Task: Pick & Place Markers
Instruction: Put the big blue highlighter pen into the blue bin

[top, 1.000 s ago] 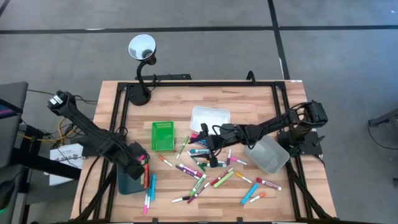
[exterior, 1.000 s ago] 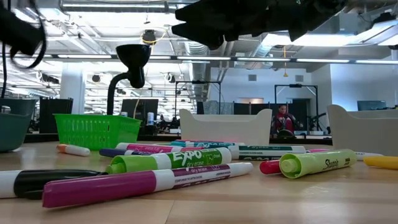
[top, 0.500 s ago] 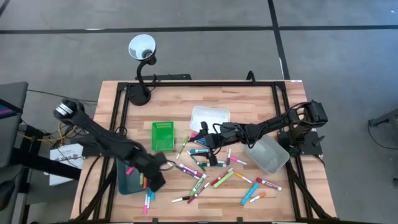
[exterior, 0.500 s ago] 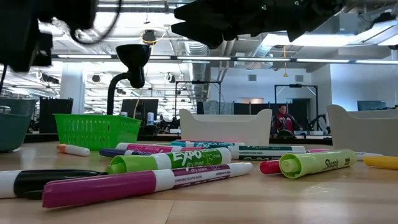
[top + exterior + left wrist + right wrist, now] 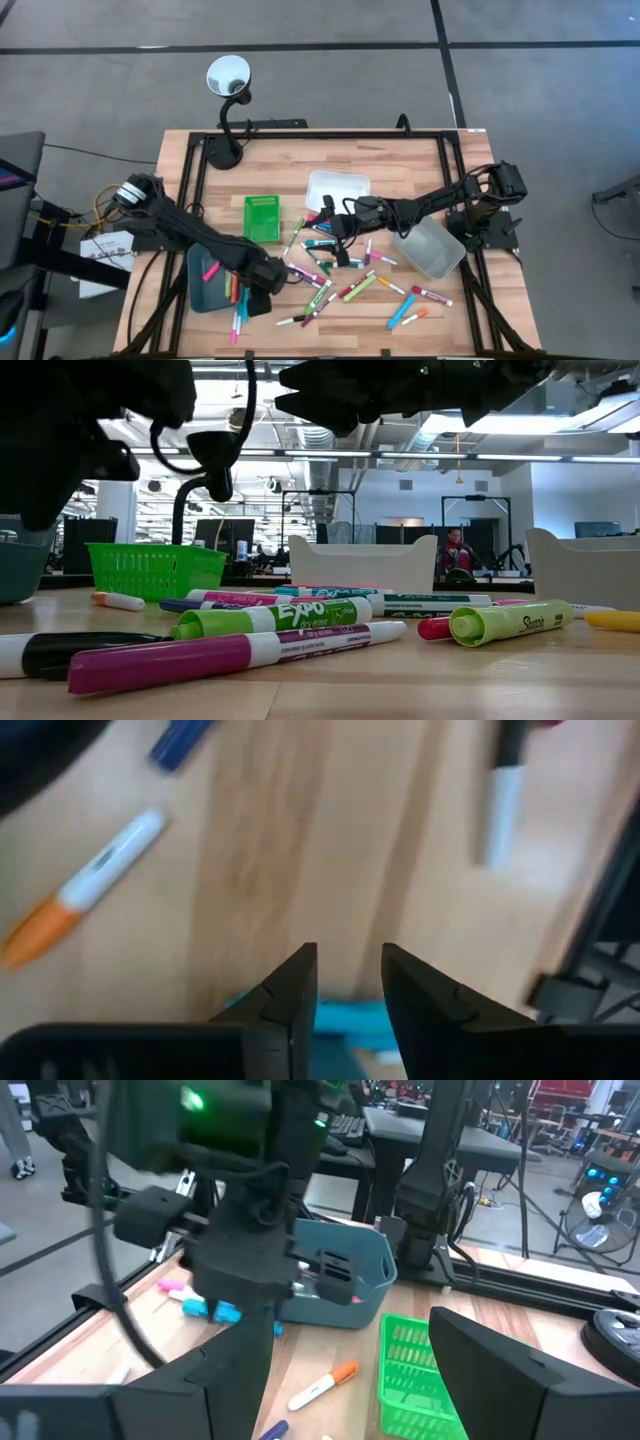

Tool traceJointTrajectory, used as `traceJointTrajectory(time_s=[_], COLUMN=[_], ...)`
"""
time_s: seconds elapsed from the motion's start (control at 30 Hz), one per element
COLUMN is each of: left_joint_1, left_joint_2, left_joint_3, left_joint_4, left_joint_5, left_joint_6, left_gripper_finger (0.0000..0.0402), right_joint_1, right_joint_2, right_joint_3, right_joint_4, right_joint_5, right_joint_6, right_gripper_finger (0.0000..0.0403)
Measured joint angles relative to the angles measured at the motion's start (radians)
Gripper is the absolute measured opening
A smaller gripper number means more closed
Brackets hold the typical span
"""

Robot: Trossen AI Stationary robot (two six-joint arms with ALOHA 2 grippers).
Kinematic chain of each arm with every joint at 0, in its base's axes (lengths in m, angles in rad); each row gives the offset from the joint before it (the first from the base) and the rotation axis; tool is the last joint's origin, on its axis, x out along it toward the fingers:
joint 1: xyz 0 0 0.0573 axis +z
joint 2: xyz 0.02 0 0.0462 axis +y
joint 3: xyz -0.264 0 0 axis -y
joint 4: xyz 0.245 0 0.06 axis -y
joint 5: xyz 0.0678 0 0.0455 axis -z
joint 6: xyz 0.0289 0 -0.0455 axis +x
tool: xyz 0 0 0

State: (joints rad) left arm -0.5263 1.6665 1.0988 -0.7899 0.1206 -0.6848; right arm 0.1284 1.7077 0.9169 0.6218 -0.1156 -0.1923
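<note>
- Dozens of short colourful markers [image 5: 330,275] lie scattered on the wooden table [image 5: 400,160], mostly near the middle and the near edge.
- Several more rest inside the teal tray [image 5: 205,285] at the near left.
- Left gripper [image 5: 262,298] hovers just right of that tray, fingers [image 5: 290,1000] slightly parted, grasping nothing.
- Right gripper [image 5: 330,225] hangs over the pile, fingers spread, empty, beside the white tray [image 5: 338,186].

You're in a big open lab or workshop hall. Look across the wooden table [image 5: 420,690]: rows of ceiling strip lights [image 5: 540,457], exposed pipes, dark monitors [image 5: 598,529] on far benches and a seated person [image 5: 456,552]. From above, you've got bare grey concrete floor [image 5: 320,25] around the table's edges, and a fan [image 5: 605,1210] shows in the right wrist view.
</note>
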Motion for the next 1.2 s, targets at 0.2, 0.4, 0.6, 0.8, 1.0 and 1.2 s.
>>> traceJointTrajectory(time_s=[0.2,0.4,0.6,0.8,1.0,1.2], left_joint_1=[0.036,0.035,0.035,0.034,0.034,0.035], left_joint_2=[0.000,0.000,0.000,0.000,0.000,0.000], left_joint_3=[-0.052,-0.120,-0.151,-0.193,-0.200,-0.200], left_joint_4=[-0.023,-0.025,-0.021,0.051,0.103,0.217], left_joint_5=[0.074,0.117,0.138,0.200,0.199,0.196], left_joint_6=[-0.050,-0.065,-0.065,-0.064,-0.082,-0.110], left_gripper_finger=[0.0109,0.0109,0.0109,0.0107,0.0106,0.0106], right_joint_1=[0.000,0.000,0.000,0.000,0.000,0.000], right_joint_2=[0.000,0.000,0.000,0.000,0.000,0.000], right_joint_3=[0.000,0.000,0.000,0.000,0.000,0.000], right_joint_4=[0.003,0.002,0.000,0.000,-0.001,-0.001], right_joint_5=[0.000,0.000,-0.001,-0.001,0.000,0.000], right_joint_6=[0.000,0.000,0.000,0.000,0.000,0.000], right_gripper_finger=[0.0260,0.0260,0.0260,0.0260,0.0260,0.0260])
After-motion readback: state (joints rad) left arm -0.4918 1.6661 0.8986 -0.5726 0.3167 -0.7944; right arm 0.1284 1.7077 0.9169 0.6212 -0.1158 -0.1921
